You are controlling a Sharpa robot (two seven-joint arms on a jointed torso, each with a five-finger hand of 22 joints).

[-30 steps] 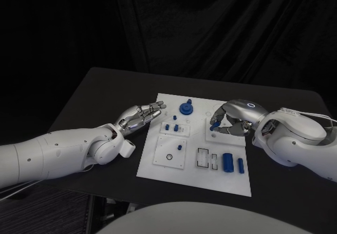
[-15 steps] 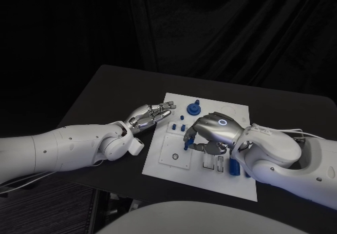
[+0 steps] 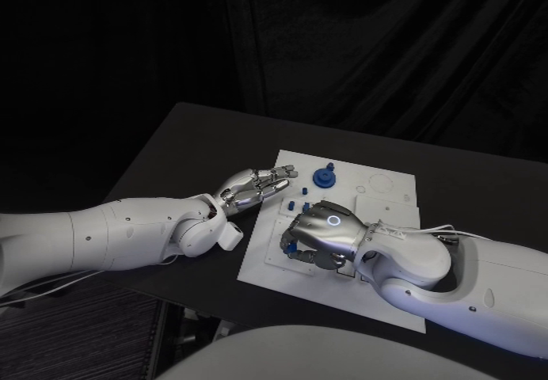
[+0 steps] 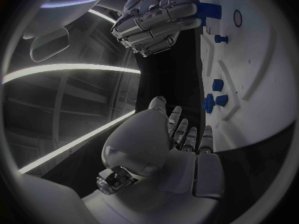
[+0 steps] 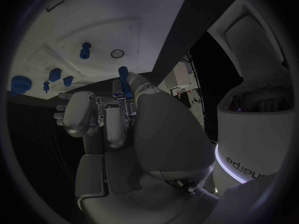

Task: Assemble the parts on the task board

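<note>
One blue peg (image 5: 123, 79) stands upright in the right hand (image 3: 323, 235), pinched, the ringed hole (image 5: 117, 54) just beyond; left hand (image 3: 253, 188) idles, empty.

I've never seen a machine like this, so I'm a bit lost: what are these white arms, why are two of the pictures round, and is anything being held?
This is a robot with two white arms, each ending in a silver robot hand. The square picture comes from a camera on its head, looking down at a black table. The round pictures come from fisheye cameras at each wrist, looking past that arm's own fingers.

On the table lies a white task board with small blue parts on it, such as a blue knob near its far edge.

The right robot hand is over the board and holds a small blue peg between its fingers. The left robot hand sits at the board's edge, fingers apart, holding nothing.
</note>
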